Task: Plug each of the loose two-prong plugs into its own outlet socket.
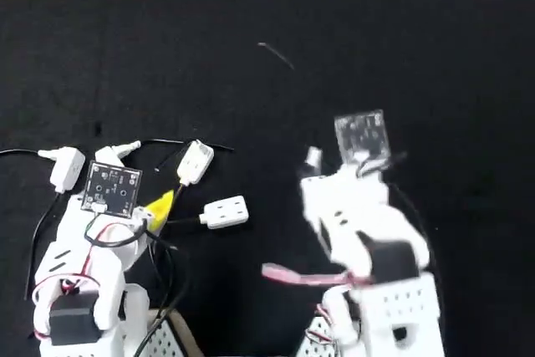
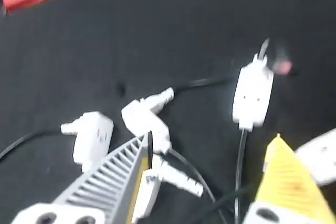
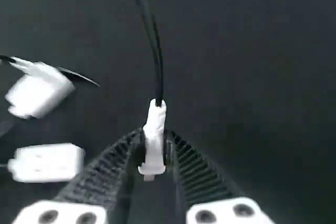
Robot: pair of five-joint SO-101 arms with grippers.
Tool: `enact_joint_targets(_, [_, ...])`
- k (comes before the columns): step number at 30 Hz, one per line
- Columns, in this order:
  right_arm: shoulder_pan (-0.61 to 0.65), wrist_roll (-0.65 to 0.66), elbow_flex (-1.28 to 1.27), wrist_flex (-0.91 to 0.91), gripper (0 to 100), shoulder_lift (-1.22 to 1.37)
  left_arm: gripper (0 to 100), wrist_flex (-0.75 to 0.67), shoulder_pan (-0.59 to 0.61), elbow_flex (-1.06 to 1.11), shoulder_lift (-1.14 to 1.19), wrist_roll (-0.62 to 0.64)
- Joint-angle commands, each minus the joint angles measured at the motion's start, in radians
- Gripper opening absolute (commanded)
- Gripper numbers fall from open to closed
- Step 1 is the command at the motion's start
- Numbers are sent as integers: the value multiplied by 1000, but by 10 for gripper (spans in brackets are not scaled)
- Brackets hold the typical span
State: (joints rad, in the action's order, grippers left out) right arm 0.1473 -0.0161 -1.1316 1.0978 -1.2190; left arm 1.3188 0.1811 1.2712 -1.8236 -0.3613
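right wrist view: right gripper (image 3: 155, 132) clamps plug (image 3: 153, 157) | left wrist view: left gripper (image 2: 210, 139) spread wide near socket (image 2: 253, 96)

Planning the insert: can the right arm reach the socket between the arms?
Likely yes: bare table separates the right gripper, shut on a plug, from that socket; the left gripper sits close beside it.

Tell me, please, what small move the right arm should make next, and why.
Probably it should carry the plug across toward the nearer socket and line it up there. The right gripper is shut on the plug, with the black cable trailing away from it, while that socket lies apart from it and looks free.
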Motion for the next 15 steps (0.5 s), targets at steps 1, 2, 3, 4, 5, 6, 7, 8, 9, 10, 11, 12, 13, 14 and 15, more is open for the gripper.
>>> enact_joint_targets(1, [-44, 20, 33, 2, 11, 225, 342, 15, 42, -4, 5, -18])
enact_joint_targets(2, [-43, 20, 51, 2, 11, 292, 342, 14, 48, -2, 5, -18])
enact_joint_targets(3, [-43, 20, 76, 2, 12, 364, 342, 14, 51, -2, 5, -18])
enact_joint_targets(4, [-43, 20, 107, 6, 12, 437, 342, 14, 51, 5, 5, -18])
enact_joint_targets(5, [-43, 20, 139, 8, 12, 515, 342, 12, 48, 13, 5, -18])
enact_joint_targets(6, [-43, 20, 174, 9, 12, 593, 342, 12, 48, 19, 5, -20])
enact_joint_targets(7, [-43, 20, 206, 9, 12, 676, 342, 11, 48, 22, 5, -20])
enact_joint_targets(8, [-43, 20, 242, 9, 12, 756, 342, 11, 51, 24, 5, -20])
enact_joint_targets(9, [-43, 20, 274, 9, 12, 839, 342, 11, 53, 22, 5, -20])
enact_joint_targets(10, [-41, 20, 306, 9, 12, 917, 342, 11, 53, 22, 5, -20])
enact_joint_targets(11, [-41, 20, 340, 9, 12, 990, 342, 11, 51, 22, 5, -20])
enact_joint_targets(12, [-41, 21, 372, 9, 12, 1061, 342, 11, 51, 22, 5, -20])
enact_joint_targets(13, [-41, 21, 406, 9, 12, 1125, 342, 11, 51, 22, 5, -20])
enact_joint_targets(14, [-41, 21, 437, 9, 12, 1188, 342, 11, 50, 22, 5, -20])
enact_joint_targets(15, [-40, 21, 464, 9, 12, 1245, 342, 11, 48, 22, 5, -20])
